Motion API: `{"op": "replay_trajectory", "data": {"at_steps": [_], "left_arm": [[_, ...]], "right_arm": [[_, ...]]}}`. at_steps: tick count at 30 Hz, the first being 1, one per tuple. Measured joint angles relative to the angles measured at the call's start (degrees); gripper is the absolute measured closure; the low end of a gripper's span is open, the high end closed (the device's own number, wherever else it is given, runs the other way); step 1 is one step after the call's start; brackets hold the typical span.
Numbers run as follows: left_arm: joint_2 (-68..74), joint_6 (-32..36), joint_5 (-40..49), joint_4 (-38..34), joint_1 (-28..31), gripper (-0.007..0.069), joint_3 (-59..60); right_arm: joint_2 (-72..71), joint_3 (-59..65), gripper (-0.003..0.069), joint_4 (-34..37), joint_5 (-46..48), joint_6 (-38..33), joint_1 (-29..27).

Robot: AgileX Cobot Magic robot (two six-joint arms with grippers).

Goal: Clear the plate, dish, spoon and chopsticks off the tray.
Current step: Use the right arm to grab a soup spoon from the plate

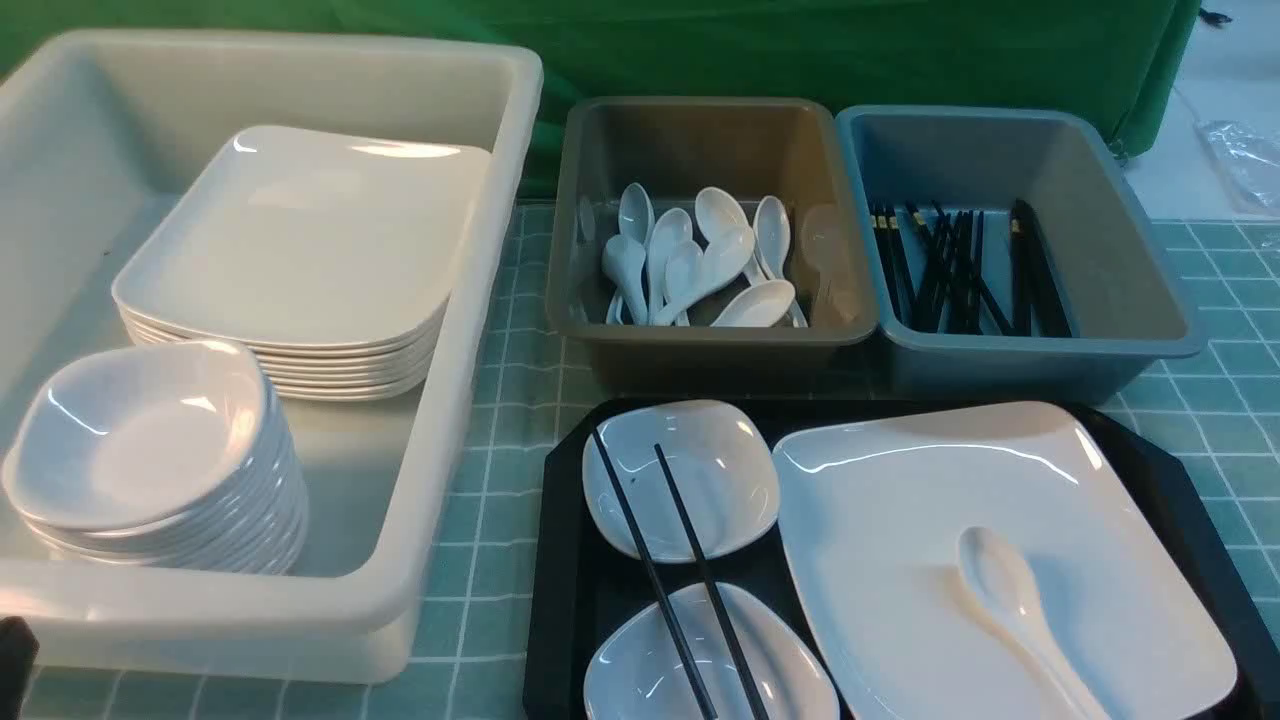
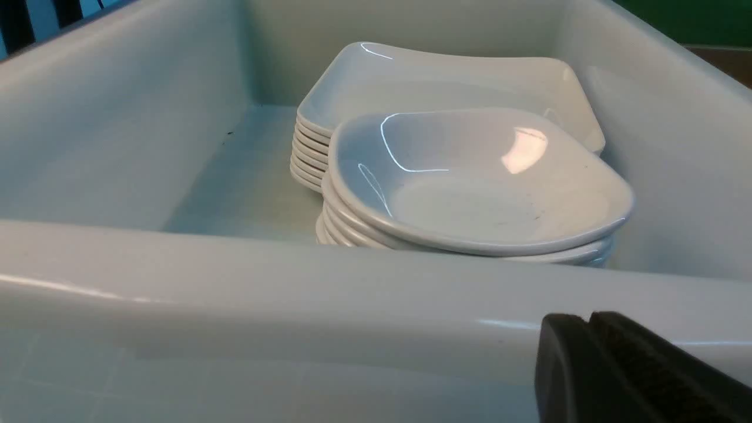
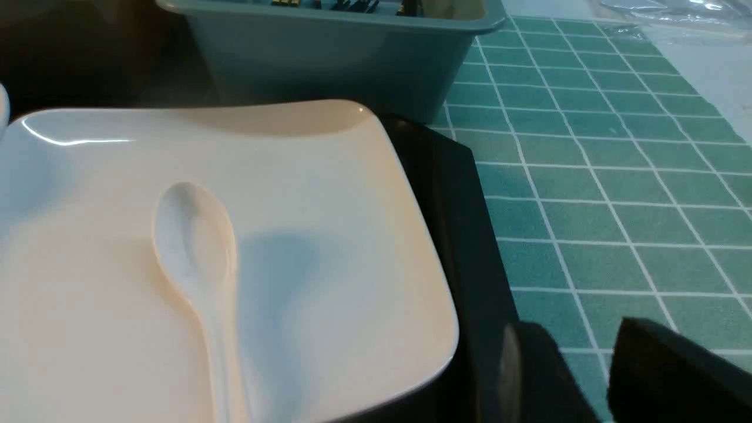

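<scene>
The black tray (image 1: 562, 610) lies at the front right. On it the large white plate (image 1: 960, 500) carries the white spoon (image 1: 1012, 600), bowl toward the tubs. Left of the plate sit two small white dishes, one farther (image 1: 720, 465) and one nearer (image 1: 640, 670). The black chopsticks (image 1: 668, 575) lie across both. My left gripper (image 2: 587, 322) is shut and holds nothing, just outside the white tub's near wall. My right gripper (image 3: 573, 329) stands open and empty over the tablecloth, beside the tray's (image 3: 458, 235) right rim, close to the plate (image 3: 329, 223) and spoon (image 3: 197, 247).
A big white tub (image 1: 440, 420) at the left holds a stack of plates (image 1: 300, 250) and a stack of small dishes (image 1: 150, 440). Behind the tray stand a brown tub (image 1: 700, 340) with several spoons and a blue-grey tub (image 1: 1150, 300) with several chopsticks. A green checked cloth (image 1: 500, 500) covers the table.
</scene>
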Motion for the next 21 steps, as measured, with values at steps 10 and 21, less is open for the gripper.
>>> {"op": "replay_trajectory", "data": {"at_steps": [10,21], "left_arm": [[0.0,0.0,0.0,0.0,0.0,0.0607,0.0],[0.0,-9.1,-12.6,-18.0,0.0,0.0607,0.0]], "right_arm": [[0.0,0.0,0.0418,0.0,0.0,0.0,0.0],[0.0,0.0,0.0418,0.0,0.0,-0.2,0.0]]}}
